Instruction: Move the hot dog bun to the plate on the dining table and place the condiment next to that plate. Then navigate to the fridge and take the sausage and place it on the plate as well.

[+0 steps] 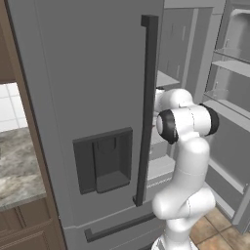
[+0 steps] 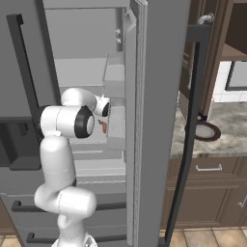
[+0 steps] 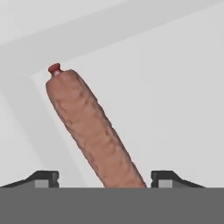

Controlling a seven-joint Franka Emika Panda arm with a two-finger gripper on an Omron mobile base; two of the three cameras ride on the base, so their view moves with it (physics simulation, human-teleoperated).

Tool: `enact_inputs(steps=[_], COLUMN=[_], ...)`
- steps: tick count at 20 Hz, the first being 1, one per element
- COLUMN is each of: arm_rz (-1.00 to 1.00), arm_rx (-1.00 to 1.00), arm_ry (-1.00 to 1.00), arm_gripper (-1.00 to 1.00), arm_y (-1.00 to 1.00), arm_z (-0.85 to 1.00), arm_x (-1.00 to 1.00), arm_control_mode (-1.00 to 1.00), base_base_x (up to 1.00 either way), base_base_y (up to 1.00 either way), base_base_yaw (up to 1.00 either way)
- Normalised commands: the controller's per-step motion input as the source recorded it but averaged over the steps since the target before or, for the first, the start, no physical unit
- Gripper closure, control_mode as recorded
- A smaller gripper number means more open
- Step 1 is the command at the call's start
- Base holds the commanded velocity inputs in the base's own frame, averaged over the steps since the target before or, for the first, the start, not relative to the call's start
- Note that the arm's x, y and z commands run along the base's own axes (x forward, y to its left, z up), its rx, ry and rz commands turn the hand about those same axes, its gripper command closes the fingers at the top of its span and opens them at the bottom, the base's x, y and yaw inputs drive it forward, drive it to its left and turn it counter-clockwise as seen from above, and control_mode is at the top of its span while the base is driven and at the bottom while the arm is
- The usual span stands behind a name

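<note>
- While the arm (image 1: 188, 161) reached into the open fridge (image 1: 88, 97), its hand end was hidden in the left base view behind the edge of the shut door with the long dark handle (image 1: 146, 107); the dispenser panel (image 1: 103, 160) sat low on that door.
- From the right base view, the other door (image 2: 154, 120) stood swung out edge-on and hid only what lay to the right of the visible interior; a small reddish speck showed beside the wrist, too small to identify.
- Seen from the hand, the sausage (image 3: 92, 131) lay on a pale fridge shelf (image 3: 175, 87), slanting from a red-tipped far end at upper left down toward the bottom edge; its near end was hidden behind the grey band of the gripper's body.
- Both fingers (image 3: 46, 178) stood apart, one on each side of the sausage, with a clear gap to it on either side; the gripper (image 3: 105, 179) had hold of nothing visible, and whether the tips touched the shelf could not be told.
- Which shelf level the sausage occupied could not be made out.
- A marble surface (image 1: 17, 166) showed left of the fridge, cut off by the frame.
</note>
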Motion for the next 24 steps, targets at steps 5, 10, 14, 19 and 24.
enact_inputs(steps=[5,10,14,19,24], arm_rz=[0.08,0.00,0.00,0.00,0.00], arm_rx=[0.00,0.00,0.00,0.00,0.00], arm_ry=[0.05,-0.09,-0.13,-0.12,-0.07], arm_gripper=[1.00,1.00,1.00,1.00,1.00], arm_y=[0.00,0.01,-0.06,-0.03,0.00], arm_z=[-0.71,-0.03,0.12,0.46,0.67], arm_x=[-0.46,-0.61,-0.58,-0.76,-0.77], arm_control_mode=[-1.00,-1.00,-1.00,-1.00,-1.00], base_base_x=[0.00,0.00,0.00,0.00,0.00], base_base_y=[0.00,0.00,0.00,0.00,0.00], base_base_yaw=[0.00,0.00,0.00,0.00,0.00])
